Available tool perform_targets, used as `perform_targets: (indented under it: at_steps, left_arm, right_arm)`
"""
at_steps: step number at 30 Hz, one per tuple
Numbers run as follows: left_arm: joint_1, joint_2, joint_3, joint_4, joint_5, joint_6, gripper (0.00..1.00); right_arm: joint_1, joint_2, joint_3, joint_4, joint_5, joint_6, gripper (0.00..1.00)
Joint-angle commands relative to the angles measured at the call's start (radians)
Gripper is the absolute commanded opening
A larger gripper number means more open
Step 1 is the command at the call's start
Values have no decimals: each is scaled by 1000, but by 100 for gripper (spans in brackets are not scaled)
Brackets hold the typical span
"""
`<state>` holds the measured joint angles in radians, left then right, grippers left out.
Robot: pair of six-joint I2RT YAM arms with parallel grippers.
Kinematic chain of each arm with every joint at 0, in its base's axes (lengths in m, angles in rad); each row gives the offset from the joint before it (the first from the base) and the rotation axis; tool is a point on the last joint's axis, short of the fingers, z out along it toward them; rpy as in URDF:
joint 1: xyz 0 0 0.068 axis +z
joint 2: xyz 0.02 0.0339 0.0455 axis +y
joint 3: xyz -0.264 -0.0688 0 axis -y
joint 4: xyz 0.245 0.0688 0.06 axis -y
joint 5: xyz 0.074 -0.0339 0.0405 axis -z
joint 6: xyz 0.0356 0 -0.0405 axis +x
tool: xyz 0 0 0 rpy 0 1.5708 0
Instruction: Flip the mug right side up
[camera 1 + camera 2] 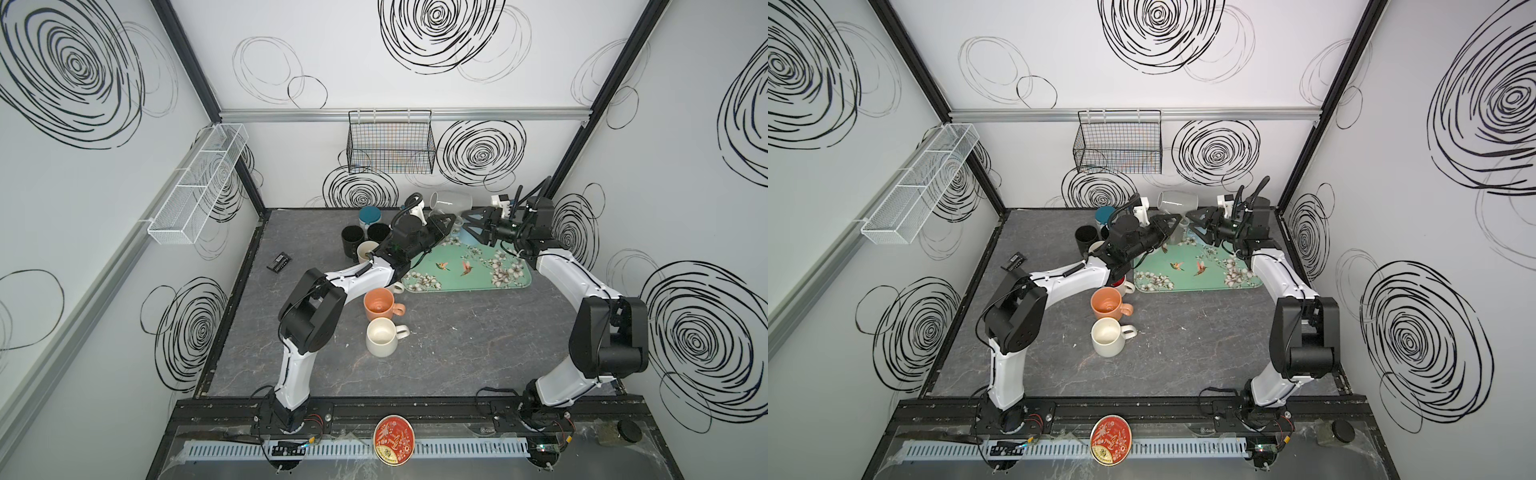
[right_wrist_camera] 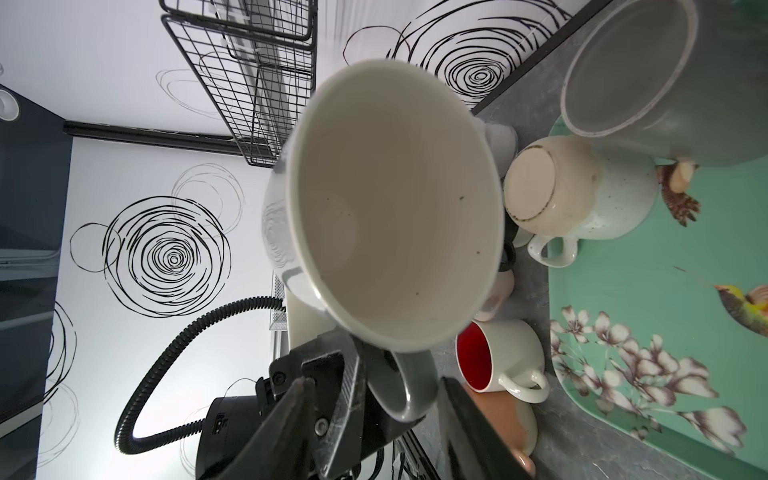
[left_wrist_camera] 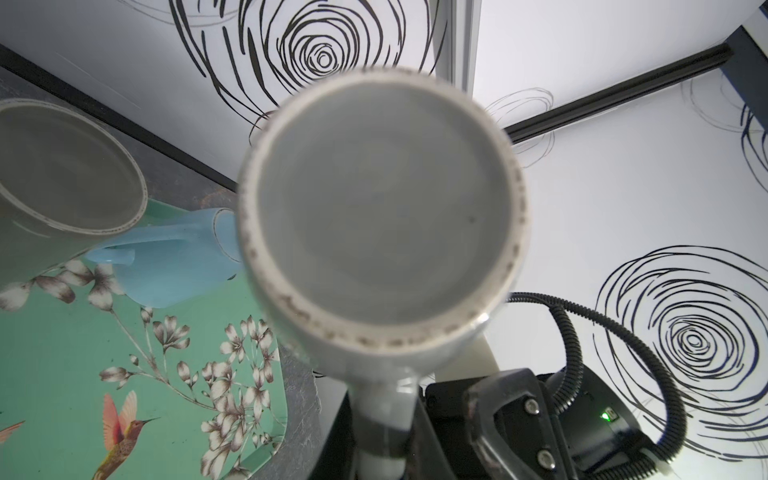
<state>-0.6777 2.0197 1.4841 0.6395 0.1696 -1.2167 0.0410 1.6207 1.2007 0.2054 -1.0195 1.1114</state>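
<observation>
Two end effectors met at the grey mug (image 1: 451,201), which hung in the air on its side, above the far edge of the green tray (image 1: 478,286) and near the back wall. The left end effector (image 1: 449,221) was clenched on the handle (image 2: 405,386). The right end effector (image 1: 466,222) was released, its jaws apart on both sides of that same handle and, as far as I could tell, not touching it. To do this step well, I think one hold must be firm before the other lets go, and the mug should then be rolled slowly until its mouth faces up. The table (image 1: 457,365) was dark grey and looked like stone, with an orange mug (image 1: 379,304) and a cream mug (image 1: 381,336) upright near the middle. White walls with black spirals closed the room, and a wire basket (image 1: 390,145) hung on the back one.
</observation>
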Motion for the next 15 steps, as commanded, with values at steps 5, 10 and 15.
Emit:
perform_targets:
  at_steps: [5, 10, 15]
  left_arm:
    - [2, -94, -13, 196, -4, -28, 0]
    - [1, -106, -25, 204, -6, -29, 0]
    - [2, -113, -30, 207, 7, -30, 0]
  right_arm:
    - [17, 34, 43, 80, -24, 62, 42]
    - [40, 48, 61, 78, -19, 66, 39]
    - [58, 63, 68, 110, -14, 91, 32]
